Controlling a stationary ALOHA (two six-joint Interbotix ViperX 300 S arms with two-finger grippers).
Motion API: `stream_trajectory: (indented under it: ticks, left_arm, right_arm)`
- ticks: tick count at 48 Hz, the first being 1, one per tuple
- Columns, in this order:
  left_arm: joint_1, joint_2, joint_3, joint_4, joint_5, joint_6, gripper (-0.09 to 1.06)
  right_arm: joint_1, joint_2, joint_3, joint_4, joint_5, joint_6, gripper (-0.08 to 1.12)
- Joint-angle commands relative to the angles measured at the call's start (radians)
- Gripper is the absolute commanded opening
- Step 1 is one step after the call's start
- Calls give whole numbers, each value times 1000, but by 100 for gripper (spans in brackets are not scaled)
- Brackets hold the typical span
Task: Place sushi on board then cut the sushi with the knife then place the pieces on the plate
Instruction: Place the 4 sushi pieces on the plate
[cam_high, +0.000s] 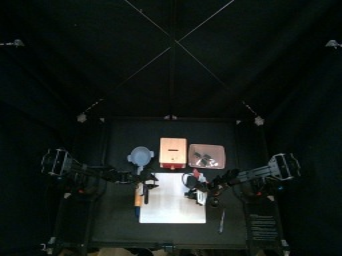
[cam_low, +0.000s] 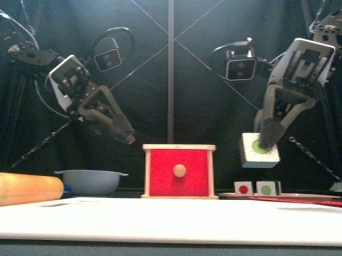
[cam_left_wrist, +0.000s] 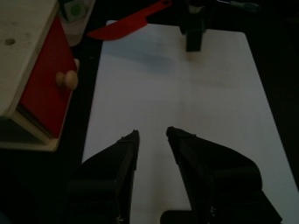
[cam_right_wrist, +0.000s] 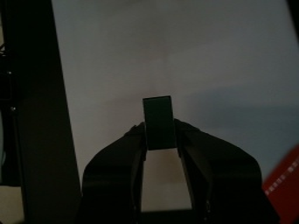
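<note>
My right gripper (cam_low: 262, 150) hangs above the table's right half, shut on one sushi piece (cam_low: 259, 148), dark green with a white face. In the right wrist view the piece (cam_right_wrist: 158, 121) stands upright between the jaws over the white cutting board (cam_right_wrist: 176, 61). My left gripper (cam_left_wrist: 155, 140) hovers open over the board (cam_left_wrist: 176, 96) with nothing between its fingers. A red knife (cam_left_wrist: 128, 22) lies at the board's far corner. Two more sushi pieces (cam_low: 255, 187) sit on the pink tray (cam_low: 301, 200) at the right.
The wooden box (cam_low: 179, 170) with its red drawer front stands at the back middle. The blue-grey bowl (cam_low: 91, 180) is to its left. An orange, roll-shaped thing (cam_low: 27, 187) lies at the near left, beside the board (cam_high: 171, 200).
</note>
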Motion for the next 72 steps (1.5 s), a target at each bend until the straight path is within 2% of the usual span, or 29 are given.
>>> stream_trajectory:
  ticks: [1, 13, 23, 41, 56, 60, 72]
  left_arm:
    - [3, -8, -8, 2, -2, 3, 74]
    - [3, -6, -3, 2, -2, 3, 74]
    - [5, -6, -5, 3, -2, 3, 74]
    - [6, -8, -6, 2, -2, 2, 74]
    - [6, -8, -2, 2, -2, 2, 74]
    - [5, -8, 0, 0, -2, 2, 74]
    - [6, -8, 2, 0, -2, 2, 74]
  right_arm:
    - [-87, -129, 60, -9, -31, 2, 63]
    - [-310, -345, 195, -89, -104, 2, 63]
    - [-531, -436, 258, -143, -186, 2, 63]
    - [-759, -360, 265, -181, -193, 5, 63]
    - [-828, -258, 261, -198, -169, 5, 65]
    - [-830, -250, 261, -199, -160, 5, 68]
    - [-833, -256, 264, -204, -138, 5, 88]
